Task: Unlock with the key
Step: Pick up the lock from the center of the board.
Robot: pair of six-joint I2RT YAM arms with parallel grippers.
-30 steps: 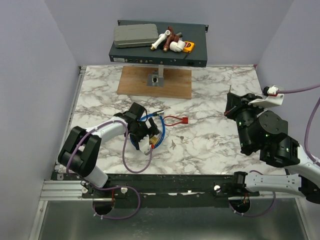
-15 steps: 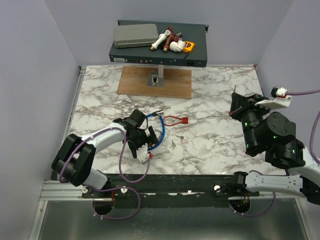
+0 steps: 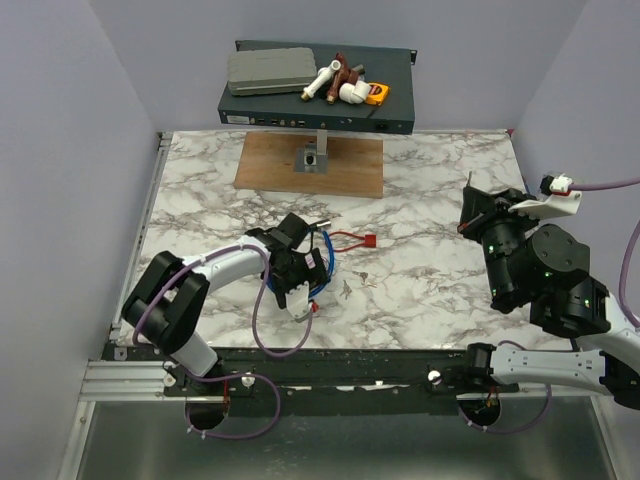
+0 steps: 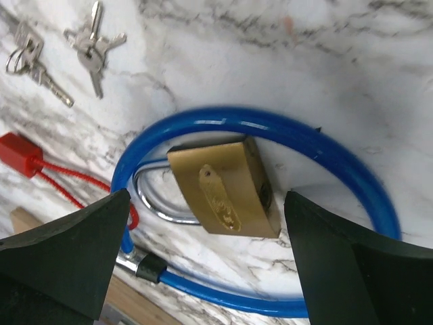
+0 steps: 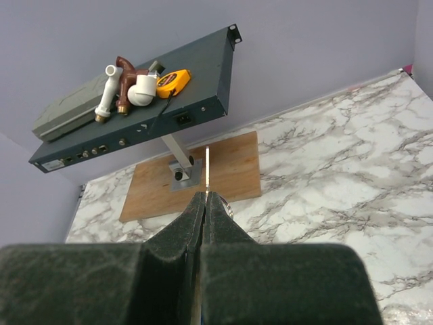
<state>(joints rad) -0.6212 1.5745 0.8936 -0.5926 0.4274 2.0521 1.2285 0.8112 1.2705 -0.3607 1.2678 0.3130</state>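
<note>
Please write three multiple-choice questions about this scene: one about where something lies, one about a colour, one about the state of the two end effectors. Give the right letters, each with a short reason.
1. Where does the brass padlock lie?
A. inside the loop of the blue cable
B. on the wooden board
C. on the dark shelf

2. Which colour has the small tag on the thin cord?
A. green
B. red
C. yellow

3. How do the end effectors stand?
A. both open
B. left shut on the padlock, right open
C. left open, right shut

1 A: the cable curves around it.
2 B: tag and cord are both red.
3 C: the left end effector has its fingers wide apart; the right end effector has them pressed together, a thin silver strip sticking out between.
</note>
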